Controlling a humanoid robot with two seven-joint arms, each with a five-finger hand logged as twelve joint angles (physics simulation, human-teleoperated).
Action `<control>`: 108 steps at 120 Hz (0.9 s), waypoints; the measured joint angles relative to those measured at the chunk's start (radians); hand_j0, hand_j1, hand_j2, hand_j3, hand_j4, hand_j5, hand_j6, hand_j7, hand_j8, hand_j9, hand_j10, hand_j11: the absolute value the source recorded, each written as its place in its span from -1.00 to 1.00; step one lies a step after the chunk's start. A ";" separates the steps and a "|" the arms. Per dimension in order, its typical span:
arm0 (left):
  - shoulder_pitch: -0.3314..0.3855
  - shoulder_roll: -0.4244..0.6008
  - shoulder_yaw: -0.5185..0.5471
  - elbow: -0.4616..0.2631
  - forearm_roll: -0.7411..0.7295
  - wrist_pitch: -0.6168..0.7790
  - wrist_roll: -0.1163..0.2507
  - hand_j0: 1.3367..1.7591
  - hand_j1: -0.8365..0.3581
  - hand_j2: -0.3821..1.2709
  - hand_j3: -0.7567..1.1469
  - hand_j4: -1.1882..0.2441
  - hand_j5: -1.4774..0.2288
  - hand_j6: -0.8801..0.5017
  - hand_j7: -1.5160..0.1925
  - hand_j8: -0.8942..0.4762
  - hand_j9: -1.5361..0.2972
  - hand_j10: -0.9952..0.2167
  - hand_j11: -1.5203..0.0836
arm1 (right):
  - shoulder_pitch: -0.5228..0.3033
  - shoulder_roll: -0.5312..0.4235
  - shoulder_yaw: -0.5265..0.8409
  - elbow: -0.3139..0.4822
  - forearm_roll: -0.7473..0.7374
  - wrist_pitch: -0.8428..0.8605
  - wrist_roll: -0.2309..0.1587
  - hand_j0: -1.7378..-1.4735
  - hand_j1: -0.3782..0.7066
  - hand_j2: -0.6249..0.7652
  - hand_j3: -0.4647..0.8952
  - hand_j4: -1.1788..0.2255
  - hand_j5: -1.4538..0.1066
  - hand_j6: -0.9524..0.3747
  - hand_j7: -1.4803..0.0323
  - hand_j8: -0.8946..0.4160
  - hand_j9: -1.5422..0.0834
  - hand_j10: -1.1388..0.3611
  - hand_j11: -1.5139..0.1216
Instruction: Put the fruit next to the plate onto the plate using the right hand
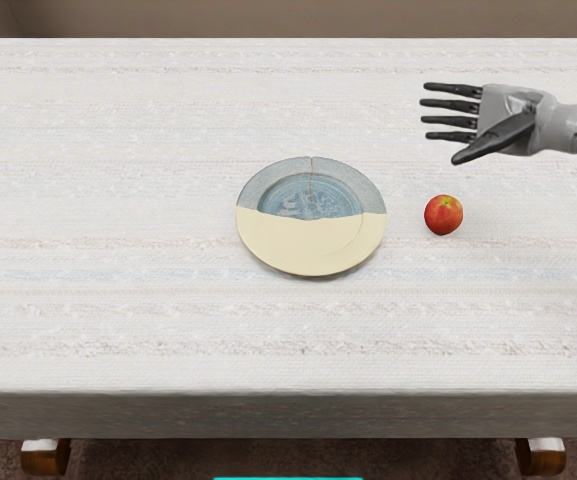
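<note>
A small red apple (444,214) lies on the table just right of a round plate (311,216), which is blue-grey in its far half and cream in its near half. Apple and plate are apart by a short gap. My right hand (460,122) comes in from the right edge and hovers above and behind the apple, its fingers stretched out flat toward the left and its thumb angled down. It holds nothing and does not touch the apple. The left arm does not show.
The pale cloth-covered table (118,300) fills the view, with its front edge near the bottom. Two wooden legs (43,456) show under the front edge.
</note>
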 joint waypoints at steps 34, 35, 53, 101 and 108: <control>0.000 0.000 0.000 0.000 0.000 0.000 0.000 0.52 0.52 -0.48 -0.21 0.33 0.38 -0.06 0.42 -0.04 0.34 0.26 0.52 | 0.015 -0.039 0.023 0.018 0.003 0.000 0.008 -0.40 -0.85 -0.11 -0.32 0.62 0.79 0.37 0.88 0.30 0.83 0.46 0.78; 0.000 0.000 0.000 0.000 0.000 0.000 0.000 0.52 0.52 -0.48 -0.21 0.33 0.38 -0.06 0.42 -0.04 0.34 0.26 0.52 | 0.014 -0.045 0.025 0.025 0.003 0.000 0.009 -0.40 -0.85 -0.11 -0.32 0.62 0.79 0.37 0.88 0.30 0.83 0.46 0.78; 0.000 0.000 0.000 0.000 0.000 0.000 0.000 0.52 0.52 -0.48 -0.21 0.33 0.38 -0.06 0.42 -0.04 0.34 0.26 0.52 | 0.041 -0.181 0.045 0.314 -0.135 -0.063 0.045 -0.40 -0.85 -0.11 -0.32 0.62 0.79 0.37 0.88 0.30 0.83 0.46 0.78; 0.000 0.000 0.000 0.000 0.000 0.000 0.000 0.52 0.52 -0.48 -0.21 0.33 0.38 -0.06 0.42 -0.04 0.34 0.26 0.52 | 0.075 -0.340 0.013 0.759 -0.399 -0.624 -0.153 -0.40 -0.85 -0.11 -0.32 0.61 0.79 0.37 0.88 0.29 0.82 0.46 0.78; 0.000 0.000 0.000 0.000 0.000 0.000 0.000 0.52 0.52 -0.48 -0.21 0.33 0.38 -0.06 0.42 -0.04 0.34 0.26 0.52 | 0.076 -0.335 0.004 0.777 -0.421 -0.691 -0.177 -0.40 -0.85 -0.11 -0.32 0.61 0.79 0.36 0.88 0.29 0.82 0.46 0.78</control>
